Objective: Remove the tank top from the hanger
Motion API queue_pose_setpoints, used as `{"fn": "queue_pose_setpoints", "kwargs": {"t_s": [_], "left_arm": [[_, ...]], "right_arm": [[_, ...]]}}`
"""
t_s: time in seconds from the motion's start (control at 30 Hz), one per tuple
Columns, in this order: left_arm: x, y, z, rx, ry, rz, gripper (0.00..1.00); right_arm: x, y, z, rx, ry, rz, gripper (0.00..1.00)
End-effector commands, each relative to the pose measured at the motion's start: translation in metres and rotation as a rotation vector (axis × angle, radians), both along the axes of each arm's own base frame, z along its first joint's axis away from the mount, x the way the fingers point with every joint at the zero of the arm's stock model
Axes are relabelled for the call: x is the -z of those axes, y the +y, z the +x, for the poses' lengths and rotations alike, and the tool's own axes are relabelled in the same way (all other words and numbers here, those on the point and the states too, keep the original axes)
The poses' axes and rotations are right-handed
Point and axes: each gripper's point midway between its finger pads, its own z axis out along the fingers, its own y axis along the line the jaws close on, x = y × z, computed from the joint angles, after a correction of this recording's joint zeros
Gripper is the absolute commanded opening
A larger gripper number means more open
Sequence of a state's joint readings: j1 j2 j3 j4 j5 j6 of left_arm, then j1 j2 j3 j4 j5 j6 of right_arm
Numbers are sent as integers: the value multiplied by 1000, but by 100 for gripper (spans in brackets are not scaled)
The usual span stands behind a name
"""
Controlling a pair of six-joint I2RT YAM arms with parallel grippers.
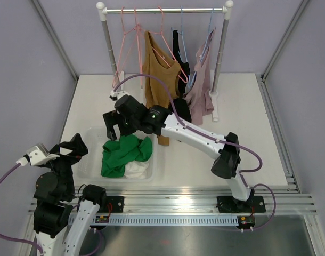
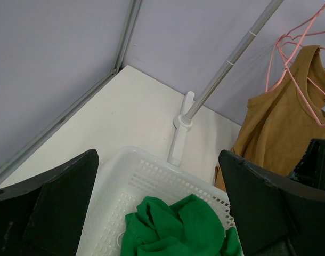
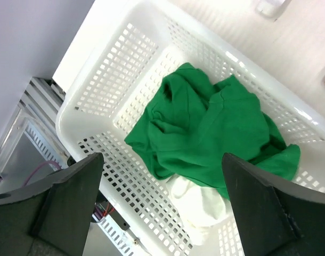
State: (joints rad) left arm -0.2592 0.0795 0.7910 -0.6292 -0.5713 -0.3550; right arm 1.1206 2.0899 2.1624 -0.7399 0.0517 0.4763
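Note:
A brown tank top hangs on a pink hanger on the rail, with a black one and a mauve one to its right. A crumpled green tank top lies loose in the white basket, free of any hanger. My right gripper hovers just above it, open, nothing between its fingers; in the right wrist view the green tank top lies below the right gripper. My left gripper stands open beside the basket's left edge. From the left wrist, the left gripper faces the green tank top and brown tank top.
A white garment lies under the green one in the basket. Two empty pink hangers hang at the rail's left end. The rack's left post and foot stand behind the basket. A metal rail runs along the near edge.

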Motion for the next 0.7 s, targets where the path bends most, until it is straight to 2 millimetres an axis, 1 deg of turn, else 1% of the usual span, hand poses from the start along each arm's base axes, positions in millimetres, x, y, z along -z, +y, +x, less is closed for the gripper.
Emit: {"fn": "queue_pose_setpoints", "kwargs": {"t_s": [0.0, 0.03, 0.07, 0.1, 0.13, 0.17, 0.2, 0.23, 0.27, 0.3, 0.33, 0.37, 0.4, 0.43, 0.47, 0.5, 0.53, 0.57, 0.6, 0.63, 0.67], "left_arm": [[-13, 5, -1, -33, -55, -34, 99], [-13, 3, 1, -22, -48, -23, 99], [-13, -5, 4, 20, -41, -11, 99], [-15, -11, 8, 52, -40, 0, 99], [-18, -16, 10, 84, -39, 16, 99], [-16, -31, 20, 156, -8, 31, 99], [-20, -38, 22, 192, -3, 32, 99], [-21, -44, 26, 223, 12, 32, 99], [-16, -58, 38, 283, 61, 37, 99], [-24, -64, 39, 315, 61, 30, 99], [-25, -71, 44, 344, 80, 26, 99], [-27, -82, 48, 396, 93, 17, 99], [-24, -91, 59, 426, 137, -1, 99], [-36, -97, 60, 457, 122, -12, 99], [-41, -108, 61, 513, 120, -24, 99], [-45, -117, 69, 546, 124, -45, 99], [-61, -126, 66, 597, 93, -51, 99], [-69, -129, 68, 612, 84, -60, 99], [-72, -137, 75, 635, 100, -72, 99], [-81, -141, 76, 655, 92, -74, 99], [-102, -145, 75, 673, 58, -74, 99]], "right_arm": [[-99, -17, 6, 33, -157, 148, 99], [-108, -25, 8, 56, -181, 148, 100], [-115, -32, 9, 64, -203, 149, 100], [-139, -48, 5, 79, -234, 181, 99], [-136, -59, 9, 116, -258, 160, 100], [-160, -79, 5, 135, -298, 193, 99], [-151, -93, 12, 190, -326, 154, 100], [-154, -107, 14, 221, -348, 148, 99], [-172, -130, 10, 250, -388, 166, 99], [-157, -149, 16, 314, -412, 102, 99], [-155, -163, 16, 348, -425, 81, 99], [-166, -185, 12, 382, -445, 90, 99], [-147, -204, 14, 431, -454, 14, 100], [-142, -218, 14, 459, -457, -11, 100], [-147, -237, 9, 494, -458, 2, 100], [-126, -252, 7, 514, -455, -74, 99], [-119, -263, 6, 528, -449, -98, 100], [-119, -278, 1, 547, -441, -87, 99], [-97, -288, -2, 545, -419, -141, 99], [-89, -295, -6, 552, -400, -141, 99], [-88, -307, -11, 565, -392, -123, 100]]}}
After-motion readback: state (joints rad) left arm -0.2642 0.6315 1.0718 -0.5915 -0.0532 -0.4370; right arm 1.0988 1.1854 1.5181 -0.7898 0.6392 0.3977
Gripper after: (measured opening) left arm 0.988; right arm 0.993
